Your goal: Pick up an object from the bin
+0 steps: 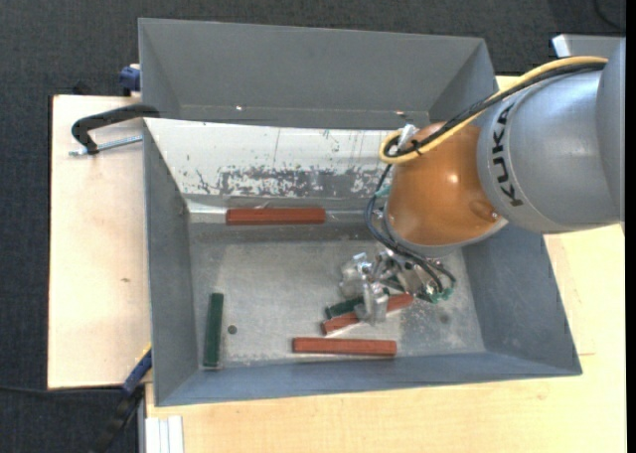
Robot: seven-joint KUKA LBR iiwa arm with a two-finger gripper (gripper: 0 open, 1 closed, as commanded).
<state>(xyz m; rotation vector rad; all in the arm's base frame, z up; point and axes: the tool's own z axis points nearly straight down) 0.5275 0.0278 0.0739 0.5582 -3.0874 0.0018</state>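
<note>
Short red-brown bar [340,322] lies tilted on the bin floor, right of centre, partly under the gripper [372,292]. Clenched or released: can't tell. Small dark green piece [346,308] sits against it, and a longer red-brown bar [344,346] lies just nearer. Risk: an off-centre pinch lets the bar pivot out, or drags the green piece along.

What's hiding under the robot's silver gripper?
A short red-brown block pokes out beneath the silver gripper, on the grey metal bin floor. The gripper covers the block's middle part.

Bin [164,272] — bar [275,215] at back, stick [213,329] left; claw [370,296] right
</note>
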